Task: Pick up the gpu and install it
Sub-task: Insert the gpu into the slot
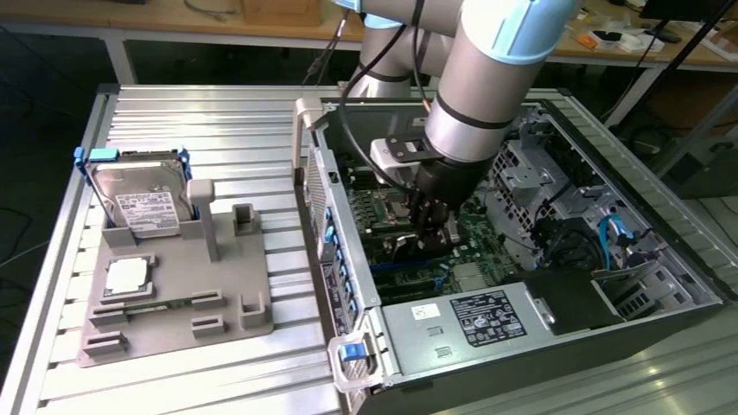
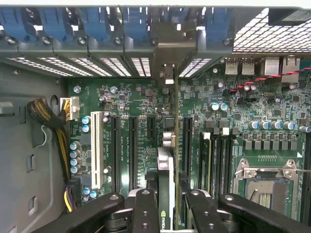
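Inside the case (image 1: 317, 173), over the motherboard (image 2: 146, 104), the gripper (image 2: 167, 201) holds the gpu (image 2: 165, 170) clamped between narrow-set fingers (image 2: 146, 211). The gpu stands on edge. Its long axis runs parallel to the slots (image 2: 132, 150), and the motherboard is directly beneath its lower edge.

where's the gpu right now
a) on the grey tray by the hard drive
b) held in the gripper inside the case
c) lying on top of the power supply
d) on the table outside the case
b: the gpu stands edge-on, clamped between the fingers of the gripper, over the slots of the motherboard.
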